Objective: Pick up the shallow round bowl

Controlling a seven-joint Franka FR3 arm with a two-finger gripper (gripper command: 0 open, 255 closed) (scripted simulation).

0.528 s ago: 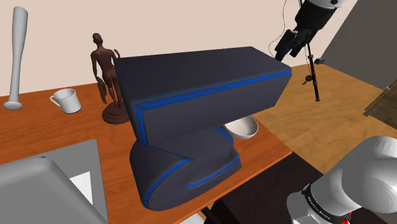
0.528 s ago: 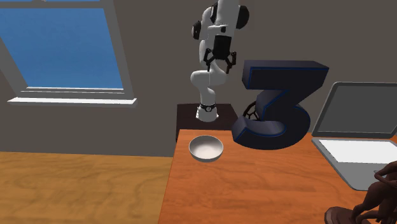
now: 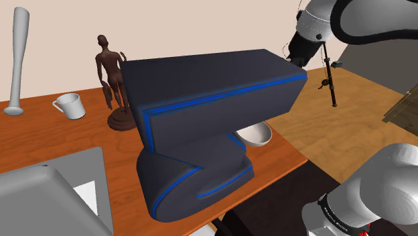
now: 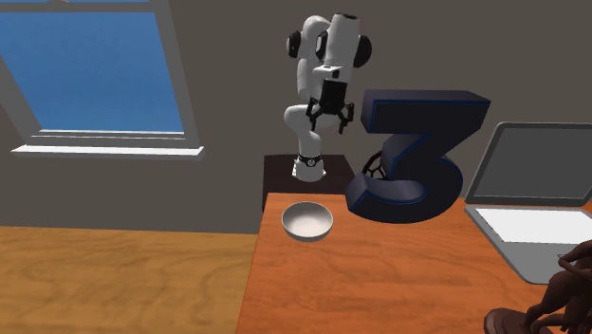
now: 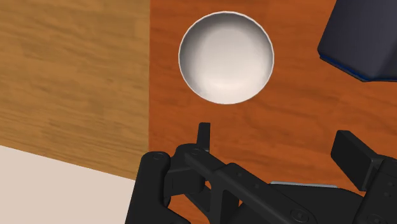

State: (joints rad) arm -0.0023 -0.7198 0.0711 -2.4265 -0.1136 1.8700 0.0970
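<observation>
One white bowl [image 4: 307,221] is seen upright and standing free on the table [image 4: 379,285], near its left edge in the second exterior view. Above and behind it the tool [image 4: 332,120] is held high, its fingers spread apart with nothing between them. Further right a dark figure three [image 4: 432,152] edged in blue is placed, then a laptop [image 4: 541,161].

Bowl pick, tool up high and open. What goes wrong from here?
1. The bowl sits close to the edge of the table; a finger pushing its rim might slide it off.
2. The dark 3-shaped block stands close beside the bowl, so the tool may clip it on the way down.
3. In the wrist view the bowl lies ahead of the open tool, not between the fingers; a straight drop would likely miss.
</observation>
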